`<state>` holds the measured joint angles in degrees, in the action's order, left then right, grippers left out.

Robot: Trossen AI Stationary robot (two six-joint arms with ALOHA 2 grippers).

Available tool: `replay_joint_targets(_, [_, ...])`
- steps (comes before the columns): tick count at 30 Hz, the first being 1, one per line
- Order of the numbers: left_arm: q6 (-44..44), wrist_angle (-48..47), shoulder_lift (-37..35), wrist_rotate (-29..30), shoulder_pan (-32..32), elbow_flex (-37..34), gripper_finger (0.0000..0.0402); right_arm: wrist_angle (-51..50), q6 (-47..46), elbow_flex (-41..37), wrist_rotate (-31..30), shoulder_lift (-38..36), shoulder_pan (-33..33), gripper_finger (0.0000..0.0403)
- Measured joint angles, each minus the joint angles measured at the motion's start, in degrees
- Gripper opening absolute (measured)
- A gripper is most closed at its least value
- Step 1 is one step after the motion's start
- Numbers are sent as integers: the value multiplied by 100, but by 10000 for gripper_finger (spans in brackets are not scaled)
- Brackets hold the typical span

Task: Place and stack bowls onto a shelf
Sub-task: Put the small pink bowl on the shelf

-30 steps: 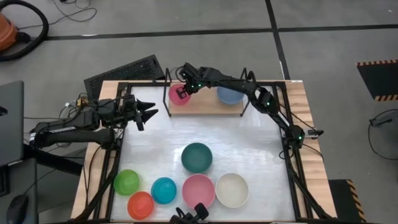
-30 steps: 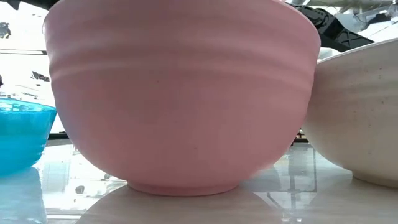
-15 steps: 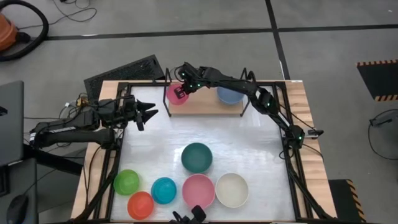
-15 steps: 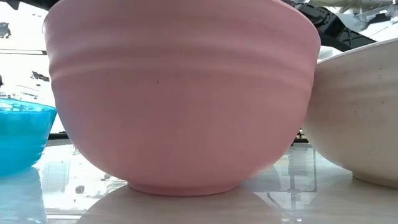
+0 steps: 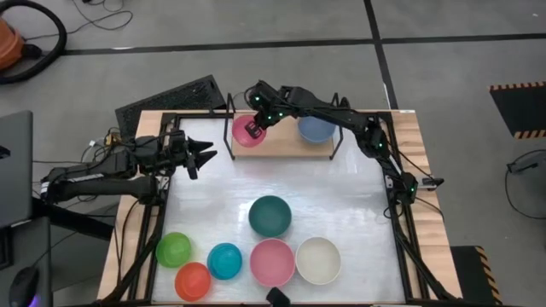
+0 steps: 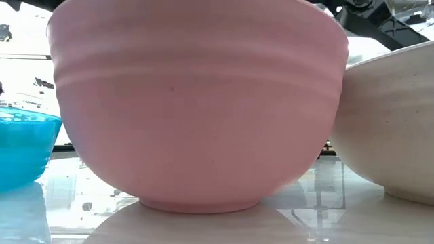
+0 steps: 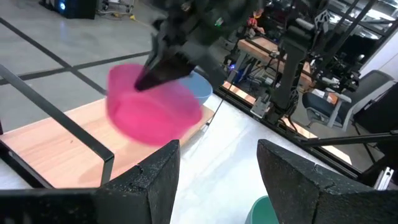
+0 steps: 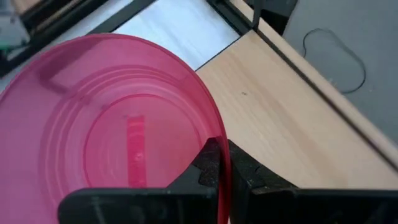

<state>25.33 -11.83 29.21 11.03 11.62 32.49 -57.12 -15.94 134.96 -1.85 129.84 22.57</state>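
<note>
My right gripper (image 5: 253, 126) reaches over the left end of the shelf (image 5: 286, 145) at the table's far side and is shut on the magenta bowl (image 5: 244, 130). The grey-blue bowl (image 5: 316, 130) sits on the shelf's right half. My left gripper (image 5: 205, 153) waits open at the table's left edge, pointing right, touching nothing. On the white table stand the dark teal bowl (image 5: 270, 215), green bowl (image 5: 173, 249), orange bowl (image 5: 193, 280), cyan bowl (image 5: 225, 260), pink bowl (image 5: 272, 261) and cream-white bowl (image 5: 318, 260). My right gripper pinches the magenta bowl's rim (image 8: 222, 163), one finger (image 8: 208, 163) inside the bowl and the other outside its wall. It comes from above, slanting down from the far right. The bowl (image 7: 152, 106) hangs tilted over the shelf board (image 7: 56, 149); whether its base touches the wood, I cannot tell.
Black wire uprights (image 5: 229, 107) stand at the shelf's two ends, one right beside the magenta bowl. The black table frame (image 5: 162, 213) runs round the tabletop. The low view is filled by the pink bowl (image 6: 196, 102), with the cream-white bowl (image 6: 393, 122) and cyan bowl (image 6: 20, 146) beside it.
My right arm has shifted its pose, its upper part moving toward the far edge, and the magenta bowl has moved slightly toward the table's right over the shelf's left end. The gripper has stayed shut on the rim. The left arm has kept still.
</note>
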Motion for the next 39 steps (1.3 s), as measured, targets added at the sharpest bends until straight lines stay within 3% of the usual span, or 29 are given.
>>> replay_joint_targets(9, [84, -174, 1, 7, -1, 0, 199, -809, 843, 0, -194, -245, 635, 27])
replay_joint_targets(17, [67, -171, 2, 27, 0, 0, 199, -575, 1318, -2, -187, -212, 1039, 27])
replay_joint_targets(31, [80, -198, 2, 211, 0, 0, 199, -70, 1152, -16, -313, -93, 722, 27])
replay_joint_targets(39, [91, -200, 2, 212, 0, 0, 199, -10, 1189, -101, -693, -98, 521, 27])
